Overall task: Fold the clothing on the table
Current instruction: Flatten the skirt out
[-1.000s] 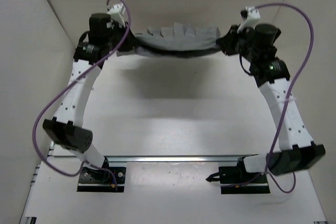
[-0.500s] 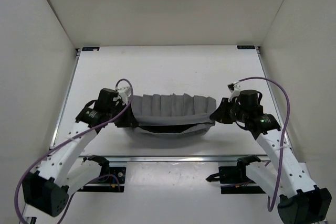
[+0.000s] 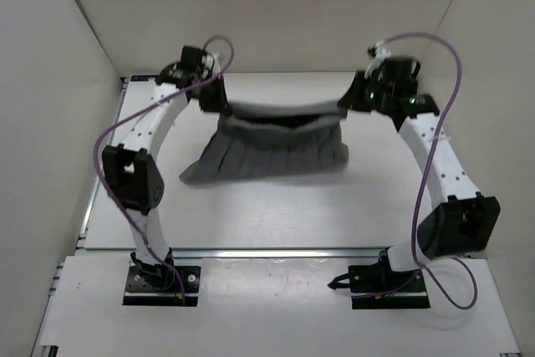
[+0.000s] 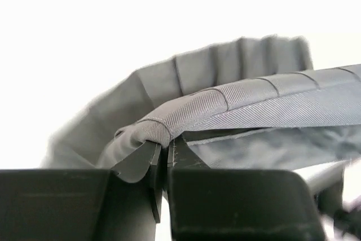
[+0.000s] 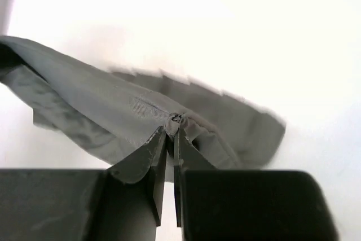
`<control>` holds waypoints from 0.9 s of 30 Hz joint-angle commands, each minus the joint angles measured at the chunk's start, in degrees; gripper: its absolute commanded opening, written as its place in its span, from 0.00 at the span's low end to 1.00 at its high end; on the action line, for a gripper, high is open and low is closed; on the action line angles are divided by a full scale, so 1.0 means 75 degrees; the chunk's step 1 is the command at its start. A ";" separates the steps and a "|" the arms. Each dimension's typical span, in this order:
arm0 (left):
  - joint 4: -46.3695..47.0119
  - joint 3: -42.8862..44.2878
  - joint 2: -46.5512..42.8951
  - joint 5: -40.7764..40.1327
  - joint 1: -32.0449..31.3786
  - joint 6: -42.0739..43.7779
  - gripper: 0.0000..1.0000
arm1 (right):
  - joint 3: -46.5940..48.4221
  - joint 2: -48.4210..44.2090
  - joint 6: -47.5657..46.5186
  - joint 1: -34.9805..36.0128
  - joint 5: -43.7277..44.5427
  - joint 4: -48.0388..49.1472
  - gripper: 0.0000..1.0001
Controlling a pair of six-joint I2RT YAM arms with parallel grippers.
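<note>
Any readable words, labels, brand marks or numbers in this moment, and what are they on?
None can be read.
The clothing is plain grey, with no print or tag showing in any view.
The table shows no markings.

The black left gripper and black right gripper are swinging the wrinkled mid-grey fabric garment from beside the aluminium rail to the matte white table's far side. Its pleated body, bunched half a second ago, is now trailing open toward the near edge.
</note>
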 commanded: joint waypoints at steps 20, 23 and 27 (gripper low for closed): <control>0.1498 -0.4748 -0.4592 -0.1055 -0.1279 -0.0747 0.00 | -0.2576 -0.3871 -0.0579 0.0248 0.1630 -0.1039 0.00; 0.0775 -0.6091 -0.5823 -0.1546 -0.1877 -0.1321 0.00 | -0.3670 -0.4658 0.0113 0.1150 0.1570 -0.1695 0.00; 0.0256 -0.6889 -0.7033 -0.1173 -0.1786 -0.1873 0.00 | -0.4105 -0.4907 0.0863 0.1832 0.1289 -0.2049 0.00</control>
